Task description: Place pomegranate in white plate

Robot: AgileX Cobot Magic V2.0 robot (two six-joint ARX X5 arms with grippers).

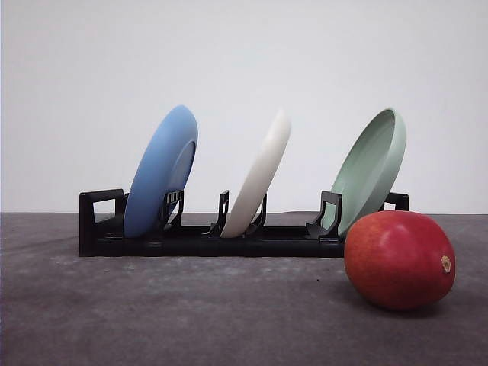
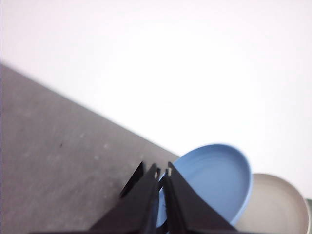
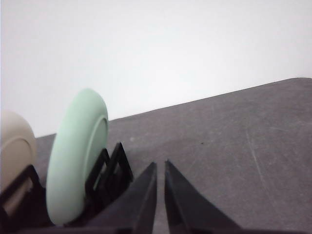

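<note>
No text, label, brand, number or sign can be read.

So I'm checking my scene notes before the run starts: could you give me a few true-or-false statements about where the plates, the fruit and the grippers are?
1. The white plate stands on edge in the black rack, between the blue plate and the pale green plate. True.
2. The pomegranate already lies in the white plate. False: it sits on the table, in front of the rack's green-plate end.
3. The left gripper holds the blue plate. False: its fingers are nearly together and hold nothing.
4. The right gripper is empty. True.
5. The plates lie flat. False: all three lean in the rack.
</note>
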